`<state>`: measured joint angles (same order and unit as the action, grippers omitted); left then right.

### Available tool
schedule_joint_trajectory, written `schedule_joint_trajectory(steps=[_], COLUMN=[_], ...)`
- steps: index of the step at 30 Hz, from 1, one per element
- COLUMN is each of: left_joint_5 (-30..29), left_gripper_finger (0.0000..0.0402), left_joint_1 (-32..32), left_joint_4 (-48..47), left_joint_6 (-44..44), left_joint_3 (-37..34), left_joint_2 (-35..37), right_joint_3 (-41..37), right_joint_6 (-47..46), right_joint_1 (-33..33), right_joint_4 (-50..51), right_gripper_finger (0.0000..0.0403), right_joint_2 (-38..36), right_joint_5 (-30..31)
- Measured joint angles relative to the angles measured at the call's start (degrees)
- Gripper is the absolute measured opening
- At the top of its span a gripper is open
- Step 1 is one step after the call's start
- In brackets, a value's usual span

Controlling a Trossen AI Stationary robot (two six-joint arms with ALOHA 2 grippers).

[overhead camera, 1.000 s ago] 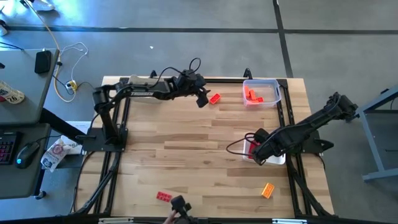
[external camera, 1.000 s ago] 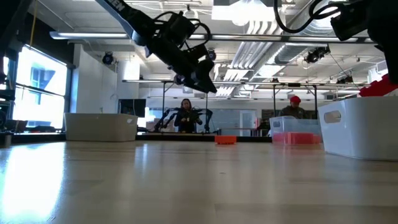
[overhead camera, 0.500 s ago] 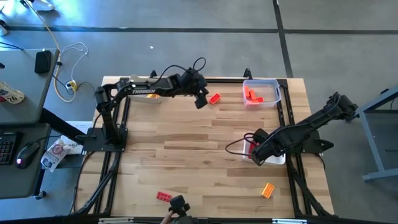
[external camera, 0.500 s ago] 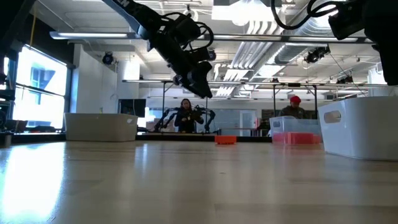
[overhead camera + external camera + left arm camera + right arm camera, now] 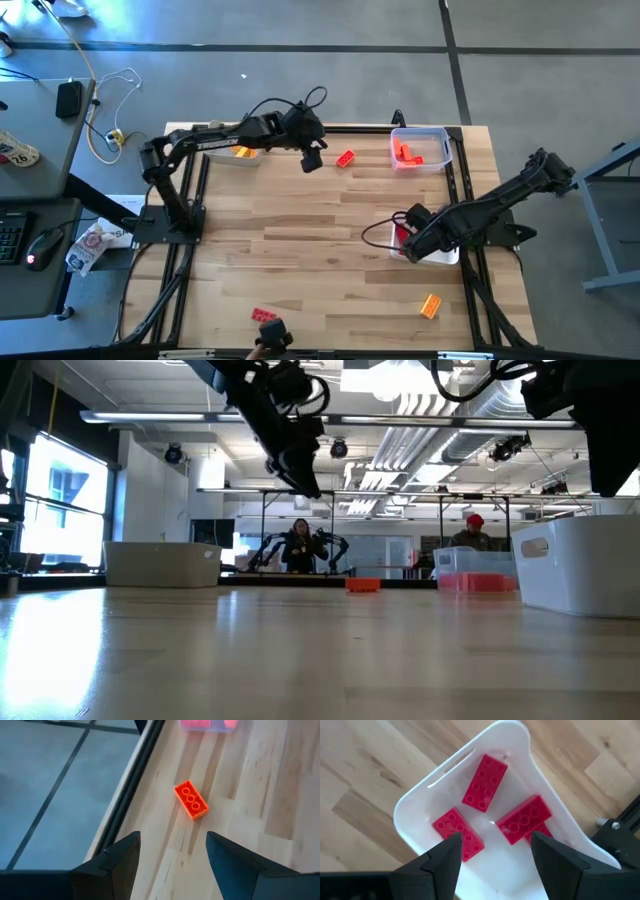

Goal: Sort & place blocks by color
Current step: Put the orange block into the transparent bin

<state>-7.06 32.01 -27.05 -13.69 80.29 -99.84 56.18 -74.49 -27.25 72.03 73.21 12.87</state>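
The left gripper [image 5: 311, 160] hangs with jaws wide and empty above the table's far edge, near an orange-red block [image 5: 191, 800] lying flat on the wood (hollow underside up), while the right gripper [image 5: 492, 851], jaws also wide, hovers over a white tray [image 5: 555, 815] holding red blocks [image 5: 484, 782].
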Motion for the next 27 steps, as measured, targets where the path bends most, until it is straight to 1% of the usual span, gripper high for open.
schedule_joint_trajectory(steps=[2,6,10,14,20,23,27], left_joint_5=[-0.3,-2.3,-2.7,-2.6,-2.6,-2.3,1.1], left_gripper_finger=[0.0211,0.0211,0.0211,0.0211,0.0211,0.0211,0.0211], left_joint_1=[0.0,-0.3,-0.5,-0.6,-0.5,-0.4,-0.4], left_joint_4=[-1.0,-4.6,-9.4,-14.3,-20.3,-20.5,-20.8], left_joint_6=[0.0,0.1,1.6,1.7,2.6,2.4,1.1], left_joint_3=[0.0,0.0,0.0,0.0,-0.1,-1.5,-3.3], left_joint_2=[1.9,5.6,8.9,11.2,11.8,11.9,11.9], right_joint_3=[0.0,0.0,0.0,0.6,4.7,6.2,7.2], right_joint_6=[0.9,3.0,8.7,16.4,31.2,41.7,57.3], right_joint_1=[0.6,2.6,5.1,9.2,17.3,22.3,29.5], right_joint_4=[-0.1,-0.3,-1.9,-4.4,-9.1,-13.3,-21.2], right_gripper_finger=[0.0221,0.0222,0.0222,0.0222,0.0222,0.0222,0.0222], right_joint_2=[0.0,-0.2,-0.4,-0.5,-0.6,-0.5,-0.6], right_joint_5=[1.2,1.3,1.2,3.6,9.6,10.6,10.5])
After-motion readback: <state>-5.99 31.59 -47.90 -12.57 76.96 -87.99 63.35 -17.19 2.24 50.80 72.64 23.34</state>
